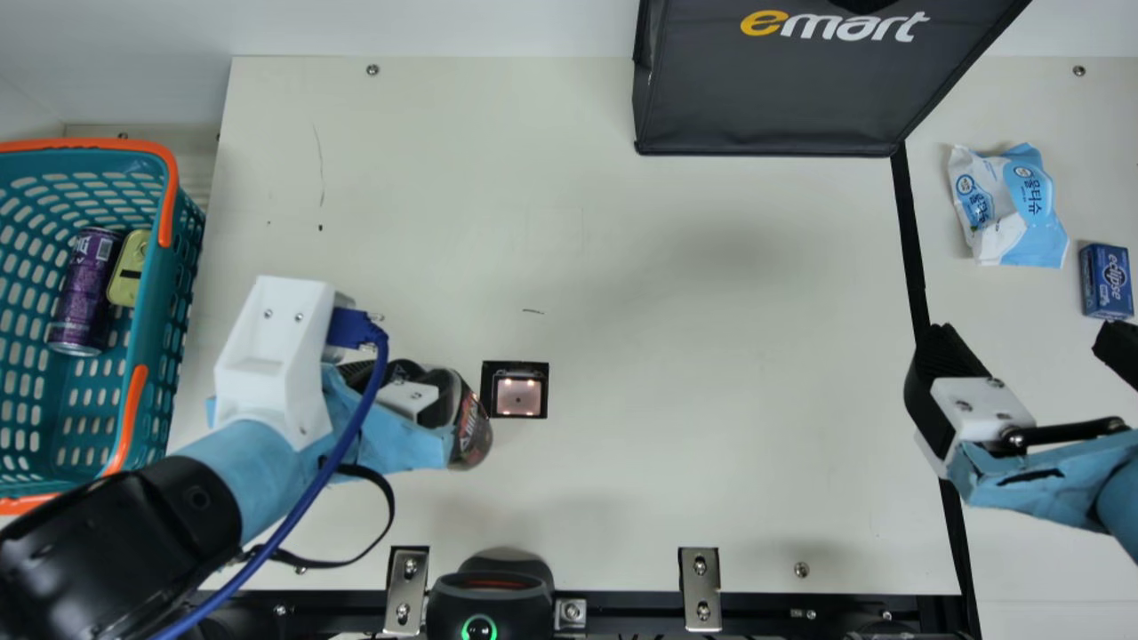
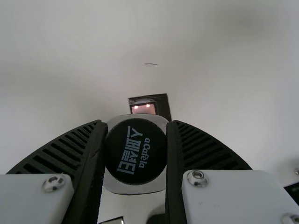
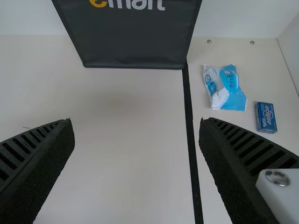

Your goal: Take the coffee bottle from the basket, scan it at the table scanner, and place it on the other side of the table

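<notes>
My left gripper (image 1: 404, 382) is beside the table scanner (image 1: 518, 396) in the main view, holding the dark coffee bottle (image 1: 471, 427), whose lower end points toward the scanner. In the left wrist view, my left gripper (image 2: 136, 154) is shut on the coffee bottle (image 2: 135, 151), its black cap facing the camera, and the scanner (image 2: 144, 108) shows just past it. At the right, my right gripper (image 1: 1022, 364) stands open above the black tape line, far from the bottle. Nothing is between the fingers of my right gripper (image 3: 137, 144) in the right wrist view.
A teal basket (image 1: 164, 267) at the left holds a purple can (image 1: 85, 289) and a yellow tin (image 1: 130, 268). A black bag (image 1: 773, 89) stands at the back. Right of the tape lie a wipes pack (image 1: 1009, 204) and a blue box (image 1: 1107, 281). A handheld scanner (image 1: 491, 596) sits at the front edge.
</notes>
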`<state>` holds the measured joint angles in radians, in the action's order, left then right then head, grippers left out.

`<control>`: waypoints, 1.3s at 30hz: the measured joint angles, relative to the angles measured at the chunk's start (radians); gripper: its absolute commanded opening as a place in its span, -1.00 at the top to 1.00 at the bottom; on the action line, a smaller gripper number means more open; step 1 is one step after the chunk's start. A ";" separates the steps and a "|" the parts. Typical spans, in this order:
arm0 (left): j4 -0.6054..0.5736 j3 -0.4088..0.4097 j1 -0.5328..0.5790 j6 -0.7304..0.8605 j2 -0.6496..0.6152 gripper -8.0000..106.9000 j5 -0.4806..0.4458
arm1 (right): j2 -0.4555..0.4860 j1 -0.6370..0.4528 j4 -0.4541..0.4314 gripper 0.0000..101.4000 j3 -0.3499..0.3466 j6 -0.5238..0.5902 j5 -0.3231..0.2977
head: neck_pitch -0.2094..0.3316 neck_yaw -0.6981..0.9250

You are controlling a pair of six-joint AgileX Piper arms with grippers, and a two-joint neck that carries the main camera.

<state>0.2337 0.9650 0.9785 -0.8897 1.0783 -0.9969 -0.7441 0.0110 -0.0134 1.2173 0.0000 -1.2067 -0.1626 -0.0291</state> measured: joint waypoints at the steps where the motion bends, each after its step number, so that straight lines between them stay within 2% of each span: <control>1: -0.006 0.000 0.005 -0.003 -0.002 1.00 0.002 | 0.000 0.000 0.000 -0.87 0.000 0.000 0.000 | 0.000 0.000; 13: -0.043 0.001 0.076 -0.057 0.004 1.00 0.004 | 0.000 0.000 0.000 -0.87 0.000 0.000 0.000 | -0.002 0.000; 29: -0.059 0.013 0.121 -0.231 0.008 1.00 -0.010 | 0.000 0.000 0.000 -0.87 0.000 0.000 0.000 | -0.002 0.000; 39: 0.009 0.008 0.118 -0.290 -0.012 1.00 -0.002 | 0.000 0.000 0.000 -0.87 0.000 0.000 0.000 | 0.000 0.000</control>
<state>0.2431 0.9734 1.0968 -1.1795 1.0667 -0.9992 -0.7441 0.0110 -0.0134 1.2173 0.0000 -1.2067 -0.1626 -0.0291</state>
